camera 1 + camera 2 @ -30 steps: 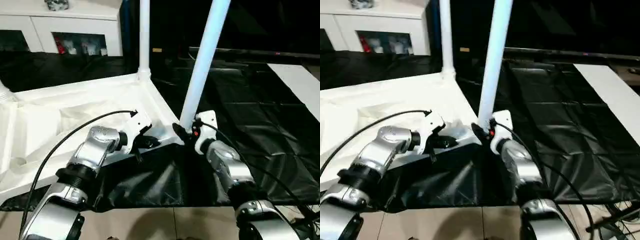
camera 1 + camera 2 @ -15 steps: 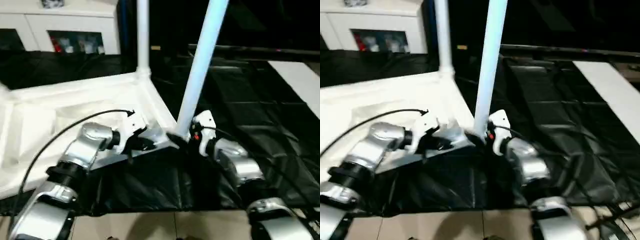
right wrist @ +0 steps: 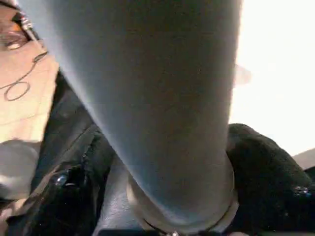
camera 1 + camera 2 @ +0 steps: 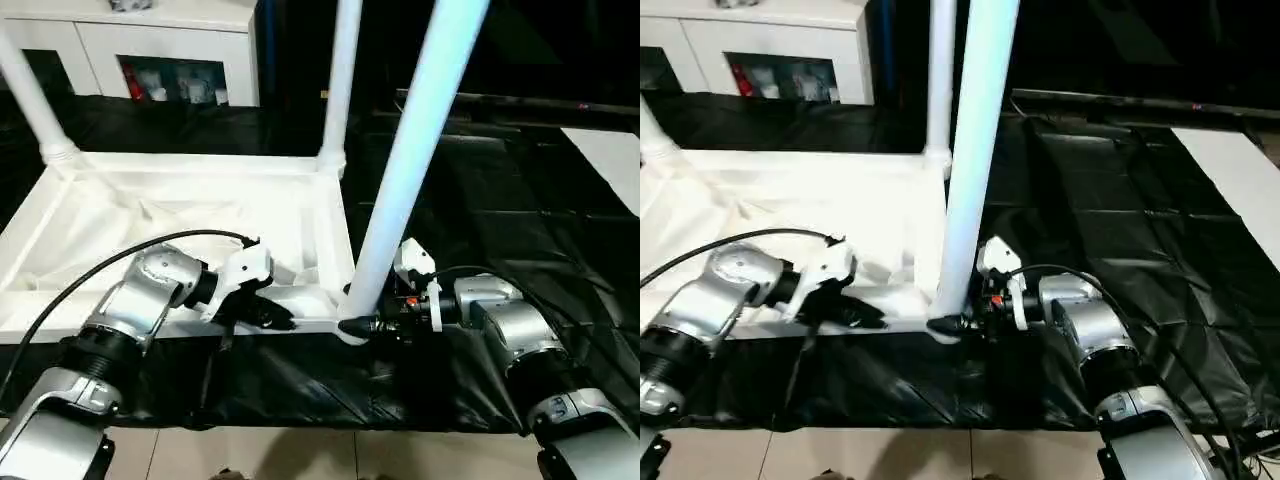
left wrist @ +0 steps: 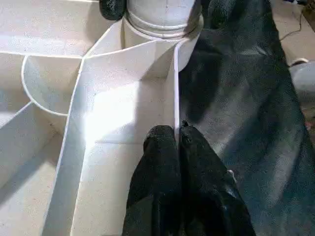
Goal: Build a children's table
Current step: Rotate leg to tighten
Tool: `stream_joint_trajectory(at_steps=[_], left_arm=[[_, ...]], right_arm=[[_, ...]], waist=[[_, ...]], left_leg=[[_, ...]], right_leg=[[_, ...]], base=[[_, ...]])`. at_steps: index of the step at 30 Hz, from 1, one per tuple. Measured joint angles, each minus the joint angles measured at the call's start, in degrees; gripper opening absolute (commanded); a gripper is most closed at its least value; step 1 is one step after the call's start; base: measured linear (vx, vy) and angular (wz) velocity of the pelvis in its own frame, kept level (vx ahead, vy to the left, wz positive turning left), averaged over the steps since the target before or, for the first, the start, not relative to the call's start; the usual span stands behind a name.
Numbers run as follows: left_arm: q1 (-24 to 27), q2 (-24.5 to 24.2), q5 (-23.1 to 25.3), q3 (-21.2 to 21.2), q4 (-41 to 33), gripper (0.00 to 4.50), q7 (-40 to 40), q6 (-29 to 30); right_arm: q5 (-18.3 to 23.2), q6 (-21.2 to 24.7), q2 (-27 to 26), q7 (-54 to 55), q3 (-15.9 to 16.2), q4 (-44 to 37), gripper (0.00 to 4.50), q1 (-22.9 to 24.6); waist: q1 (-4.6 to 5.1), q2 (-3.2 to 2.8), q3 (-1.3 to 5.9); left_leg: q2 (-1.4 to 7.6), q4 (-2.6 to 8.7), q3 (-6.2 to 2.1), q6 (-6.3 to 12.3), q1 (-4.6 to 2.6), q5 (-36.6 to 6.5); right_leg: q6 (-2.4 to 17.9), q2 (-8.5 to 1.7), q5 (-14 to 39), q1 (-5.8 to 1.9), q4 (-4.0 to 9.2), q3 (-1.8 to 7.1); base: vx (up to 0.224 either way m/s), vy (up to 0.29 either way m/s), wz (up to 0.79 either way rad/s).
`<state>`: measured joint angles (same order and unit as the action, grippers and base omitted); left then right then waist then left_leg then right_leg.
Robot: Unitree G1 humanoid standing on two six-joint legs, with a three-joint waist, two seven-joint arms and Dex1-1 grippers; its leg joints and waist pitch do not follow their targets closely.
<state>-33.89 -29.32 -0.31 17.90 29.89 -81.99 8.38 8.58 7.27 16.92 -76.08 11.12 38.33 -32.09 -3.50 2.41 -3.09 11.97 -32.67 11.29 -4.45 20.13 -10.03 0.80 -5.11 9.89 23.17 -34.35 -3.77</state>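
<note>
We see 1 white table top (image 4: 180, 215) lying upside down on the black bench (image 4: 520, 200), 3 legs (image 4: 415, 170) standing in it. Our left gripper (image 5: 178, 135) is closed; our right gripper (image 4: 358, 324) straddles the nearest leg's base.

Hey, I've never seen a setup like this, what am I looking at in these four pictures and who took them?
A humanoid robot is assembling a children's table. Two pictures come from cameras in its head, looking down over its silver arms; two come from cameras on its wrists. The white table top lies upside down on a work table draped in black. Three legs stand in corner sockets. The right tool has its black fingers around the base of the nearest leg. The left tool, shut, grips the top's edge wall.
</note>
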Motion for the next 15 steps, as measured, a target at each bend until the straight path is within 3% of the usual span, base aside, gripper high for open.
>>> stream_joint_trajectory(at_steps=[9,15], left_arm=[[0.59,-1.70,-0.56,0.45,-1.09,0.00,-2.71,0.05],[0.79,-1.77,-0.81,0.34,-1.15,0.00,-2.20,0.47]], right_arm=[[0.03,0.61,-0.14,-2.62,1.08,0.00,2.69,-0.16],[0.05,0.95,-1.06,-1.43,0.98,-1.69,2.60,1.16]], waist=[[-0.04,0.27,0.06],[-0.08,0.28,0.08]], left_leg=[[0.01,-0.01,-0.02,-0.02,0.00,0.01],[0.01,-0.02,-0.03,-0.02,-0.02,0.01]], right_leg=[[-0.04,0.00,0.03,0.01,-0.07,-0.01],[-0.05,0.00,0.03,0.01,-0.10,-0.02]], base=[[0.000,0.000,0.00],[0.000,0.000,0.00]])
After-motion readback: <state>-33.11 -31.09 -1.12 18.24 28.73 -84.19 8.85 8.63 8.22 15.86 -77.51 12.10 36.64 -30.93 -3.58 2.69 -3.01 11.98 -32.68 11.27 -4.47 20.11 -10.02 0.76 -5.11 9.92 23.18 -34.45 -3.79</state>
